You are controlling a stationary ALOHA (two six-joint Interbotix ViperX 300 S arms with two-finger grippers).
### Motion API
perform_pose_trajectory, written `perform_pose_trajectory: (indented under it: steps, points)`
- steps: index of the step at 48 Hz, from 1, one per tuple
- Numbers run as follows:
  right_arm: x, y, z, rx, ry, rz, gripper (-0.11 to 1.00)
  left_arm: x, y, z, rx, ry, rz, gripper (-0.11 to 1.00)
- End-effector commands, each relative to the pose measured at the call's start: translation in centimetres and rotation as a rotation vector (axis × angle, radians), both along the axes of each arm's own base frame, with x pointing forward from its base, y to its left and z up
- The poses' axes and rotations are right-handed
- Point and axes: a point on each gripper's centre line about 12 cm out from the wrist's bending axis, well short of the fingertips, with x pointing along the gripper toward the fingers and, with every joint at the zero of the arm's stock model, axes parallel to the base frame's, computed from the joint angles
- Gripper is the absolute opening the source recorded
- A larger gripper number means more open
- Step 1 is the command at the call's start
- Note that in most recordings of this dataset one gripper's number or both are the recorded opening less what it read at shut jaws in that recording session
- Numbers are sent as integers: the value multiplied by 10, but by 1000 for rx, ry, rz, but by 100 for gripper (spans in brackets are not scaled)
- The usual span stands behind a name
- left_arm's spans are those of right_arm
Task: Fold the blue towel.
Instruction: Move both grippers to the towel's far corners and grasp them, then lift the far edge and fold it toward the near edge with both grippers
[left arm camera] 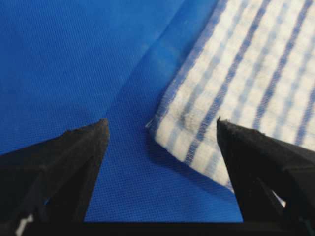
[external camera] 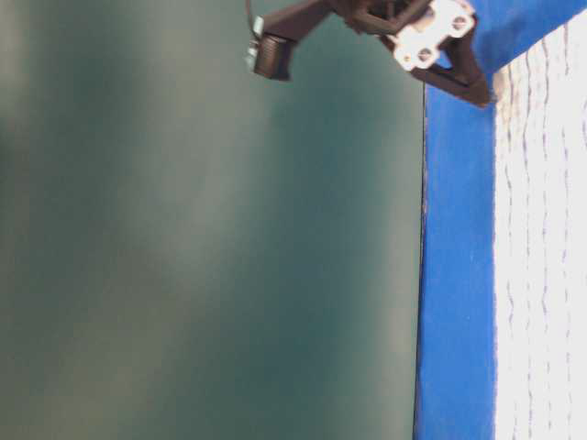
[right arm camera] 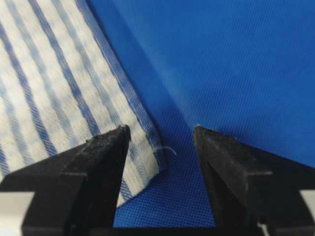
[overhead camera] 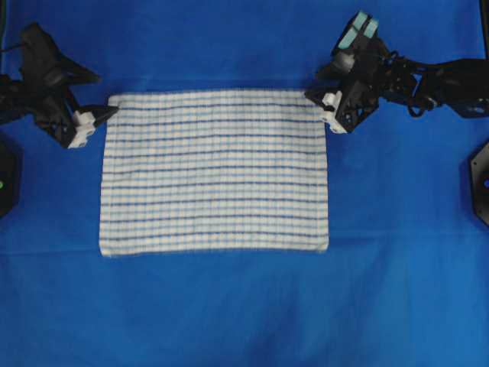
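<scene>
Both claws stand spread: the left claw (left arm camera: 162, 135) and right claw (right arm camera: 161, 132) each straddle a far corner of the rectangular white woven blue towel (overhead camera: 214, 172), lying flat on the blue-clothed counter (overhead camera: 229, 306), likely to pinch both corners together.

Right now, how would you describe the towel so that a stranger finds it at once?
Look at the blue tablecloth covering the whole table. In its middle lies the blue towel, flat and rectangular. It alone is white with thin dark-blue stripes.
</scene>
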Motion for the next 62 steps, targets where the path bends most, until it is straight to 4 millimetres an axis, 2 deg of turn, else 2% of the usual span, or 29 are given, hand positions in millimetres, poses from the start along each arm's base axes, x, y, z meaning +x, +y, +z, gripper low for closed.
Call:
perform_pose_trajectory:
  steps: [1,7,15,19,25,26,31,43,56,62]
  points:
    - [6,-4,1,-9,-13,-1,58,7,6,-5,-4,10,7,84]
    - [6,-4,-3,-1,-1,-2,58,11,10,-15,-25,42,11,84]
    - [5,-4,-4,4,12,-1,53,9,9,-18,-36,59,11,76]
    - [4,-3,-5,9,28,3,41,8,7,-20,-47,79,5,61]
    - [5,-2,-3,8,27,7,7,11,2,-21,-49,100,-27,30]
    - [5,-2,-3,6,26,8,4,12,2,-21,-47,101,-29,27]
    - [4,-2,-2,3,26,12,4,12,2,-21,-45,106,-37,15]
    - [7,-2,4,-5,10,14,4,14,2,-16,-36,93,-39,14]
    - [4,-1,35,-36,-52,11,4,16,3,16,15,9,-43,14]
    - [2,-1,43,-42,-58,13,4,15,1,27,32,-20,-43,14]
